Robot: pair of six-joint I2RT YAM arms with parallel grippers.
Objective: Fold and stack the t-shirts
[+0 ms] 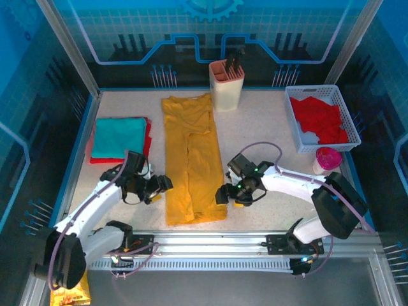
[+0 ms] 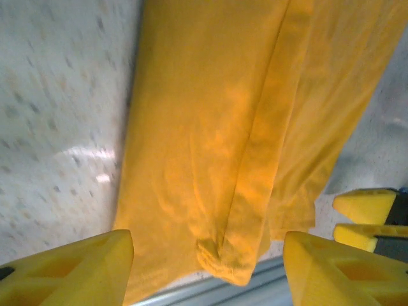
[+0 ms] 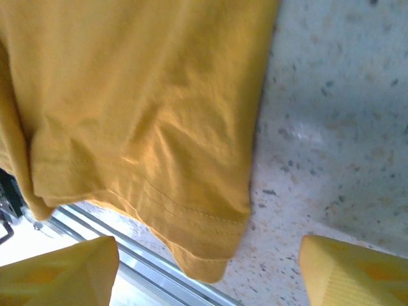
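A mustard-yellow t-shirt [image 1: 191, 159] lies in the middle of the table, folded lengthwise into a long strip that reaches the front rail. At the left a folded teal t-shirt [image 1: 118, 136] rests on a folded red one [image 1: 148, 137]. My left gripper [image 1: 162, 186] stands open at the strip's near left edge. In the left wrist view its fingers [image 2: 70, 268] straddle the bunched hem [image 2: 223, 261] without touching it. My right gripper [image 1: 223, 193] is open at the near right edge. Its fingers [image 3: 357, 274] sit either side of the hem corner [image 3: 204, 255].
At the back right stands a white basket [image 1: 290, 124] holding more red t-shirts [image 1: 322, 118]. A beige utensil block [image 1: 226, 86] is at the back centre and a pink cup [image 1: 326, 159] beside the basket. The metal front rail [image 1: 210, 237] runs just below the shirt's hem.
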